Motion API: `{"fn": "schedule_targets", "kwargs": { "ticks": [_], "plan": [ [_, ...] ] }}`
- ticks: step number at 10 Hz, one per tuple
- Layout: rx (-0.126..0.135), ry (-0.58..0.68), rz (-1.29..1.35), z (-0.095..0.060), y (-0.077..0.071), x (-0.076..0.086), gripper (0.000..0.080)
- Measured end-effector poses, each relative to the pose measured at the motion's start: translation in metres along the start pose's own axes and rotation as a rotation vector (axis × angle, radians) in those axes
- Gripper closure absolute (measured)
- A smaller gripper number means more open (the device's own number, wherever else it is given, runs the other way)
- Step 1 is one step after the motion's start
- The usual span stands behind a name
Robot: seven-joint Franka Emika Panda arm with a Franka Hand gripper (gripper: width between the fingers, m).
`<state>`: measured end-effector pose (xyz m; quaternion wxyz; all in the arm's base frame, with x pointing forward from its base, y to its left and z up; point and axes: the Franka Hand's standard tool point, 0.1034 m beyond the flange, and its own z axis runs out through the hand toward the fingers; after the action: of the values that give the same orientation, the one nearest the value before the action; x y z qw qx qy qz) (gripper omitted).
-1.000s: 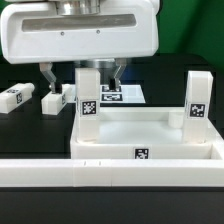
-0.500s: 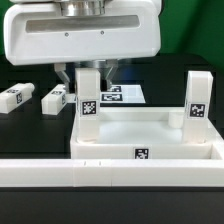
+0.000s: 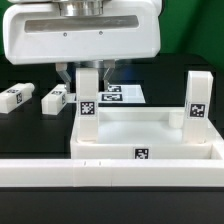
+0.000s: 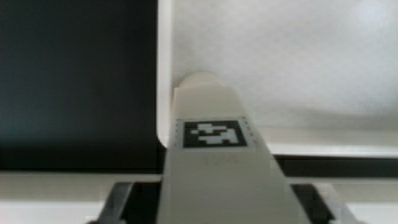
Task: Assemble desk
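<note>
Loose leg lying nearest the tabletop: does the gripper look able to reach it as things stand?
Probably not directly: the gripper straddles the upright leg. Once the gripper is lifted clear, the loose leg lies uncovered on the table.

Exterior view low, close, wrist view down shared leg (image 3: 88,92)

Bright even light, soft blur

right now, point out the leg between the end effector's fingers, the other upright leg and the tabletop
gripped leg (image 3: 88,108): exterior view, on its tag
other upright leg (image 3: 196,110): exterior view, on its tag
tabletop (image 3: 110,150): exterior view, on its front wall
</note>
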<state>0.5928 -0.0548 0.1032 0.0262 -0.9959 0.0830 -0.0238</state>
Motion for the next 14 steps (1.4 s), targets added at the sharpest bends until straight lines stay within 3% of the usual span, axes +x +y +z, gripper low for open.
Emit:
{"fn": "schedule_targets", "kwargs": {
  "ticks": [2, 9, 12, 13, 14],
  "plan": [
    [0.011, 0.003, 0.205, 0.0002, 0.0014, 0.0002, 0.0510],
    [0.010, -0.010, 0.894, 0.0014, -0.0040, -0.0012, 0.0509],
    [0.012, -0.010, 0.901, 0.0015, -0.0045, -0.0012, 0.0509],
    [0.013, -0.010, 0.861, 0.0015, -0.0047, -0.0012, 0.0274],
    [0.014, -0.007, 0.798, 0.0014, -0.0043, -0.0007, 0.0274]
  ]
}}
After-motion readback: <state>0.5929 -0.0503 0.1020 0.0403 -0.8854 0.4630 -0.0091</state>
